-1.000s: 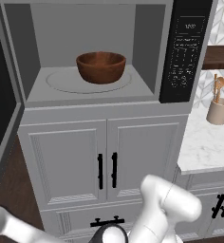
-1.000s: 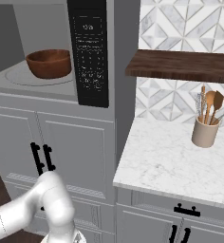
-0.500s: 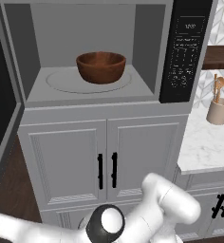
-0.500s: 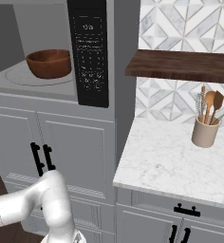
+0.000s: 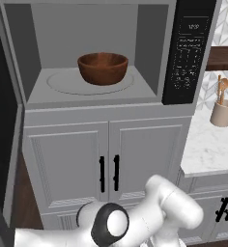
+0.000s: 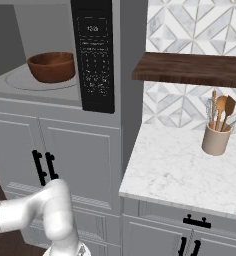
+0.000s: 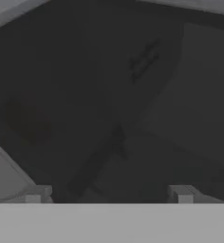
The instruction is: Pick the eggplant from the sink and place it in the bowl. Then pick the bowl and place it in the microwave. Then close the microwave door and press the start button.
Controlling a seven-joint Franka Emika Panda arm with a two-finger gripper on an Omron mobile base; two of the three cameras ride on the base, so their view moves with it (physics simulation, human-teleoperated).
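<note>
One glossy round wooden bowl (image 5: 103, 68), boxy grey microwave (image 5: 99, 53)

Kitchen: built-in microwave (image 5: 135, 53), cabinets (image 5: 106, 166), marble counter (image 6: 185, 165).

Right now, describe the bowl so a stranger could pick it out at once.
Find the grey microwave built in above the grey cabinet doors, its cavity open. On the round turntable inside sits the bowl: deep, round, glossy reddish-brown wood, the one warm-coloured thing among pale grey walls.

Grey panelled cabinets (image 5: 108, 164) are flanked by a white marble bench (image 6: 180, 170), a patterned tile wall (image 6: 190, 30) and a dark wooden shelf (image 6: 190, 69).
</note>
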